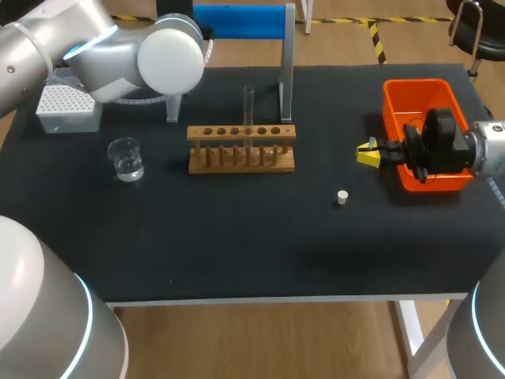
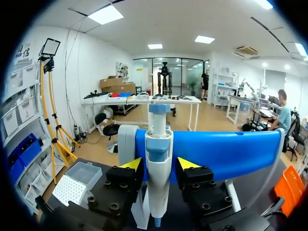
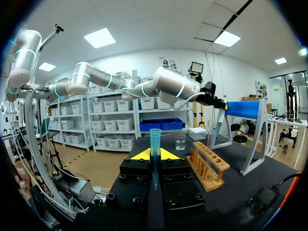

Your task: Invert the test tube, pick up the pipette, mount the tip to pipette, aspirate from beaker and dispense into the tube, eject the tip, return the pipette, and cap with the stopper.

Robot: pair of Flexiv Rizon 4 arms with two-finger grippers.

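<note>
- Left gripper point(image 2: 160, 166) is at the blue stand point(image 2: 226, 151). The pipette point(image 2: 159, 159) hangs upright between its fingers, with a thin gap at each side, so the fingers are released.
- Black table point(image 1: 237, 245) carries everything, and its cloth is matte and plain.
- At the far left stands the tip box point(image 1: 67, 106), and the glass beaker point(image 1: 126, 158) with clear liquid is near it, closer to the front.
- At the middle is the wooden rack point(image 1: 241, 150). The test tube point(image 1: 248, 103) stands upright in a hole just right of the rack's centre.
- White stopper point(image 1: 342, 197) lies alone between the rack and the orange bin point(image 1: 394, 103).
- Right gripper point(image 1: 364, 153) is just beside the bin's left wall. It is clenched on a blue pipette tip point(image 3: 155, 142), which is held upright.
</note>
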